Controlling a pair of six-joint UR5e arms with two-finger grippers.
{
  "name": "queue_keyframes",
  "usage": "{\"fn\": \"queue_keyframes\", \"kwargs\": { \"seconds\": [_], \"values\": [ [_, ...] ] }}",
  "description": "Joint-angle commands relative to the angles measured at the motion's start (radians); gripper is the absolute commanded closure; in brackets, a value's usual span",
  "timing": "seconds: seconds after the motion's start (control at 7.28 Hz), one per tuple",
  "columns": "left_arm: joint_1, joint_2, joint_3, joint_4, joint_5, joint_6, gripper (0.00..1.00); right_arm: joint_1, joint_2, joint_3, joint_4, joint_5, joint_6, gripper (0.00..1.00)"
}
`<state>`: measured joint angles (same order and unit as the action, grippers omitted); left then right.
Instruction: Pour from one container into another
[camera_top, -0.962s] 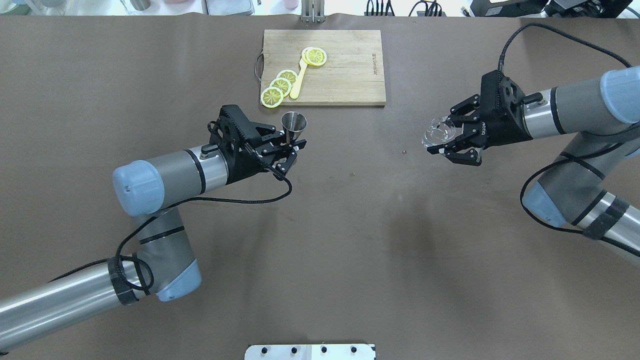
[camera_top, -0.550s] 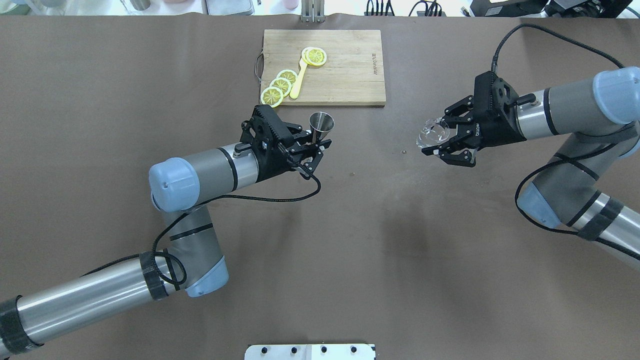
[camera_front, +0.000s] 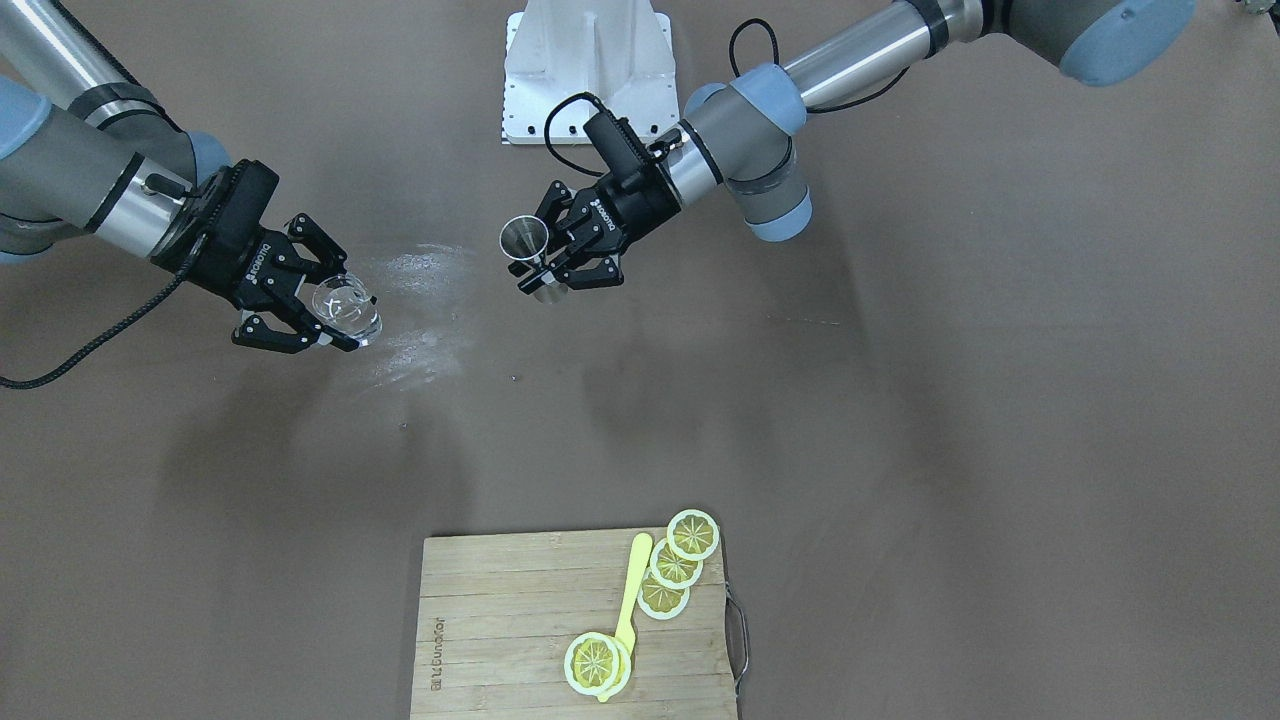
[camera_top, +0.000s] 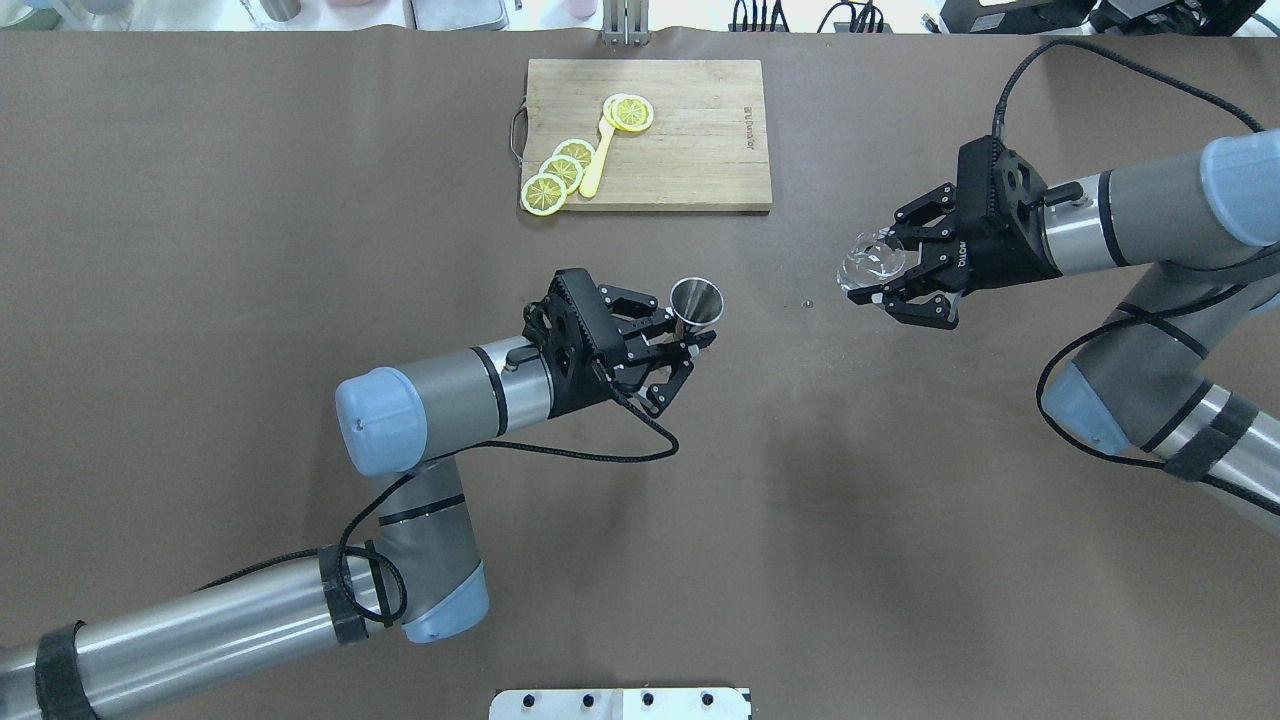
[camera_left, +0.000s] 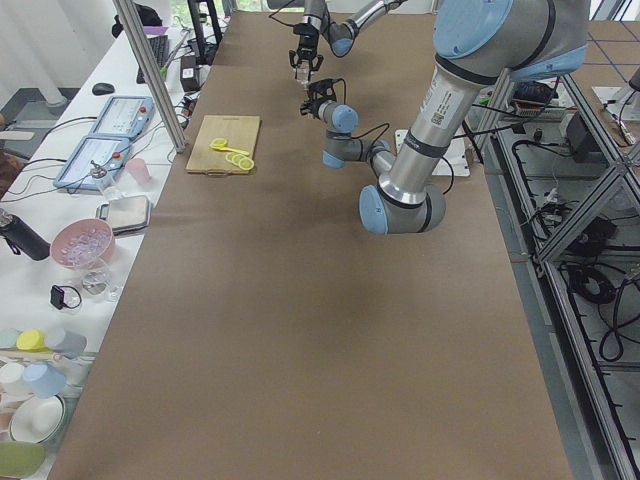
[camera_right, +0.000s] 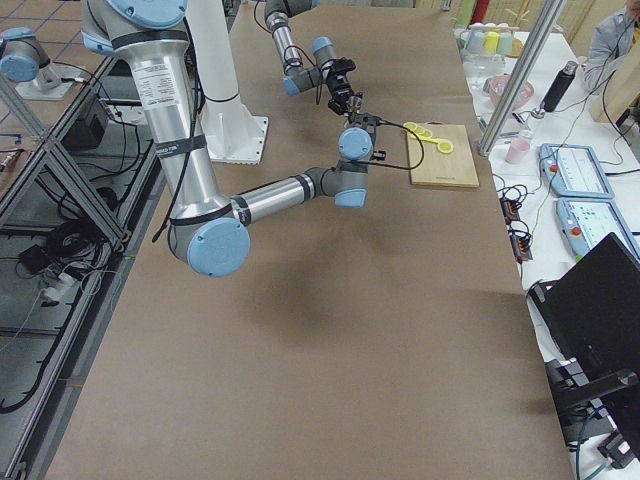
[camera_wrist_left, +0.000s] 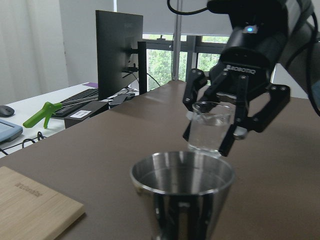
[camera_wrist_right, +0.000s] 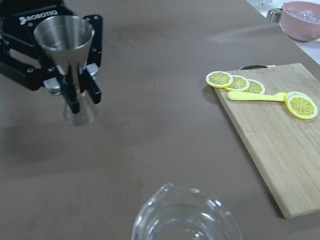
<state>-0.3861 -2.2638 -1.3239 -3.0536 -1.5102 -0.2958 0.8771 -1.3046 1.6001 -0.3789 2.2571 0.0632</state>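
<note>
**Jigger and glass cup held apart**

We see the left gripper clamped on the steel jigger at its waist, upright above mid-table. The right gripper, marked ROBOTIQ, holds the clear glass cup well apart from it.

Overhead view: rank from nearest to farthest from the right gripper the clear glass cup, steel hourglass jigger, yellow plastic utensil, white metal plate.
1. Clear glass cup, in right gripper.
2. Steel hourglass jigger, mid-table.
3. Yellow plastic utensil, on wooden board.
4. White metal plate, bottom edge.
</note>
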Motion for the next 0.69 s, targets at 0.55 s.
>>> {"fn": "queue_keyframes", "kwargs": {
  "seconds": [0.55],
  "values": [
    [0.053,-0.008,0.012,-0.013,0.031,0.043,1.00,-0.062,-0.070,0.222,-0.303,-0.134,-0.121,1.00]
  ]
}}
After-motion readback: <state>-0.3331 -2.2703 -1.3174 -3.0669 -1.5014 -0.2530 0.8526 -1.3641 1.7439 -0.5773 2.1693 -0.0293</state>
